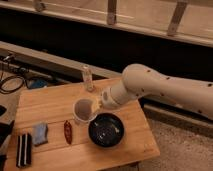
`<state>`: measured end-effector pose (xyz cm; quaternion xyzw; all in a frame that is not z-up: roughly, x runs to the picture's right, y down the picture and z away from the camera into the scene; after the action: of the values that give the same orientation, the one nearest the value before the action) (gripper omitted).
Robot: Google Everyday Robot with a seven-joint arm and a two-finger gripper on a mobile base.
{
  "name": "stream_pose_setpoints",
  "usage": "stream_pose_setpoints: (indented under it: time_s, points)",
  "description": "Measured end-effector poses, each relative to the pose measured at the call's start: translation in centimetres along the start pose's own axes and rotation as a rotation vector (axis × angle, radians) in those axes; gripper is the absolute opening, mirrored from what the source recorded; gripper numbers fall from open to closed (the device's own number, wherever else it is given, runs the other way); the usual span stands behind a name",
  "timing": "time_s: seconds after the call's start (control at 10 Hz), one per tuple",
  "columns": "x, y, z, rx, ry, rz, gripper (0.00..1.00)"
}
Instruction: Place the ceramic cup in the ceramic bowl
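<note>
The whitish-grey ceramic cup (pixel 84 110) is held upright over the wooden table (pixel 47 106), just left of and behind the black ceramic bowl (pixel 106 130). My gripper (pixel 97 104) is at the end of the white arm reaching in from the right, and it is shut on the cup's right rim. The cup's lower edge overlaps the bowl's far left rim in this view. The bowl is empty, with faint speckles inside.
A slim pale bottle (pixel 88 78) stands at the table's back edge behind the cup. A red chili-like object (pixel 67 131), a blue sponge (pixel 40 134) and a black striped item (pixel 23 149) lie at the front left. Cables (pixel 11 84) lie off the table's left.
</note>
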<state>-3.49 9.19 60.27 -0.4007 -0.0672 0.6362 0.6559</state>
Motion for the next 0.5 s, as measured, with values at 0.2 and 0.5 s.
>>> stream_pose_setpoints:
  time_s: [0.2,0.5]
  points:
    - [-0.3,0.1,0.4,0.006,0.019,0.005,0.03]
    - [0.6,-4.5,2.0,0.017,0.056,0.159,0.03]
